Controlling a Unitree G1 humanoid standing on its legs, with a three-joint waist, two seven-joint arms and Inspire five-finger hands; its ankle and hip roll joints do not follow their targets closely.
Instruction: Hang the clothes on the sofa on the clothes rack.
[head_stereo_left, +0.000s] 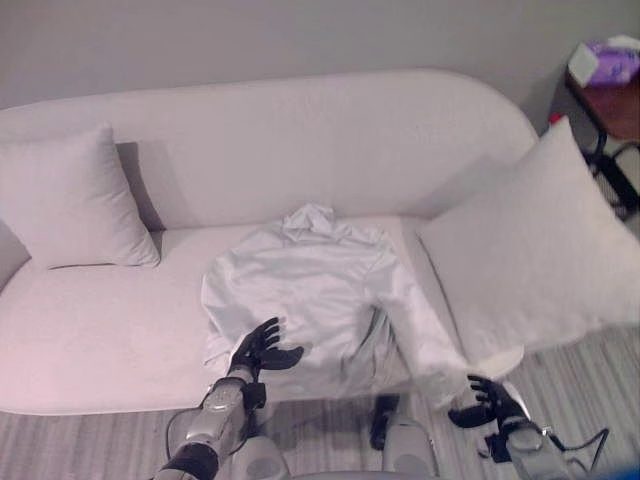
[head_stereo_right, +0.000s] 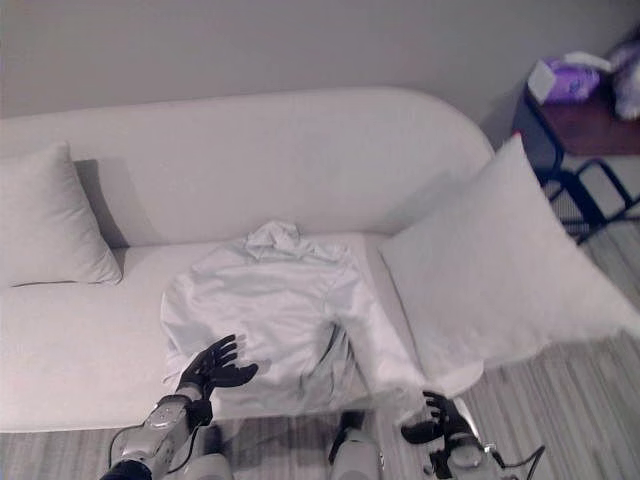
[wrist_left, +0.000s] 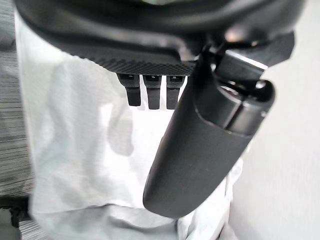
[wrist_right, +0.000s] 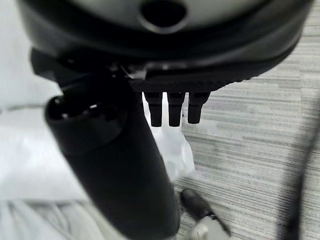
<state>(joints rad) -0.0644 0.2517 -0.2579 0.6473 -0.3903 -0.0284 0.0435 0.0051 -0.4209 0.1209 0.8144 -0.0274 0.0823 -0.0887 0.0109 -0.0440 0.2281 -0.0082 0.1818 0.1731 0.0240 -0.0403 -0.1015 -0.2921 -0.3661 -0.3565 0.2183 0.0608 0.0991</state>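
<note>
A white long-sleeved garment (head_stereo_left: 305, 295) lies spread flat on the seat of the pale sofa (head_stereo_left: 90, 330), collar toward the backrest. One sleeve (head_stereo_left: 425, 345) runs down to the sofa's front edge at the right. My left hand (head_stereo_left: 262, 350) hovers open over the garment's lower left hem, fingers spread; its wrist view shows the white cloth (wrist_left: 75, 150) just past the straight fingers (wrist_left: 150, 92). Just below and to the right of the sleeve's end, off the sofa's front edge, is my right hand (head_stereo_left: 485, 403). It is open, and the cuff (wrist_right: 172, 145) shows beyond its fingers (wrist_right: 172, 110).
A small cushion (head_stereo_left: 70, 200) leans at the sofa's left end. A large cushion (head_stereo_left: 530, 250) leans at the right end, close to the sleeve. At the far right stands a dark side table (head_stereo_left: 615, 110) with a purple pack (head_stereo_left: 605, 62). Striped carpet (head_stereo_left: 90, 440) lies before the sofa.
</note>
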